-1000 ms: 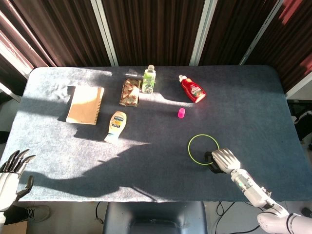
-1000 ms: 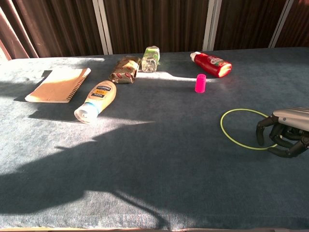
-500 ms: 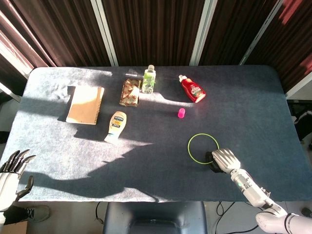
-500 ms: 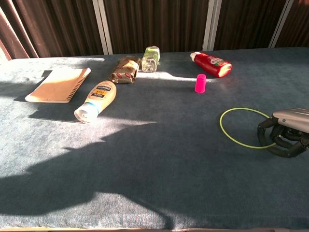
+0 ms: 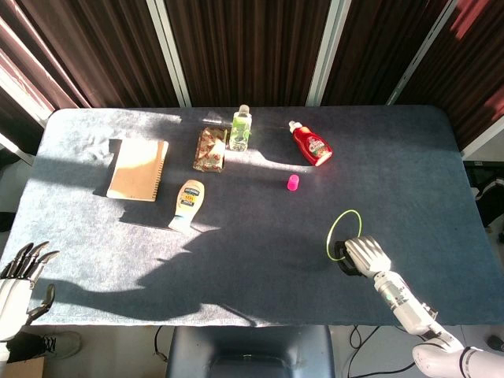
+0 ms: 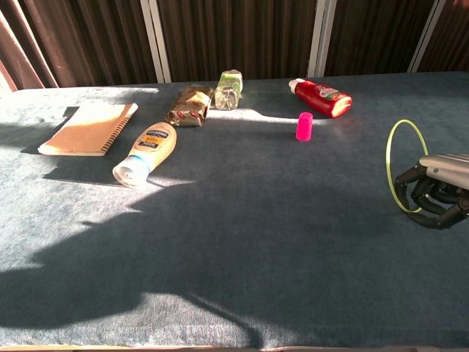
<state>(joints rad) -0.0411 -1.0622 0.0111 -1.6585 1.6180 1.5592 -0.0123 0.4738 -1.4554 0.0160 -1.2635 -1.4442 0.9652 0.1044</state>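
The blue-grey table (image 5: pixel 409 169) carries a notebook (image 5: pixel 138 169), snack packet (image 5: pixel 210 149), 3 bottles and a pink cap (image 5: pixel 293 183).

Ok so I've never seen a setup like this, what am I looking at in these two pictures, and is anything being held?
This is a two-armed robot with human-like hands, seated at a table with a blue-grey cover. One picture looks down from its head, the other looks forward from its chest. Its right hand grips a thin green ring, tilted up on edge. Its left hand waits off the table's near corner, fingers apart, holding nothing. Further back lie a spiral notebook, a mayonnaise bottle, a snack packet, a clear bottle, a red bottle and a small pink cap.
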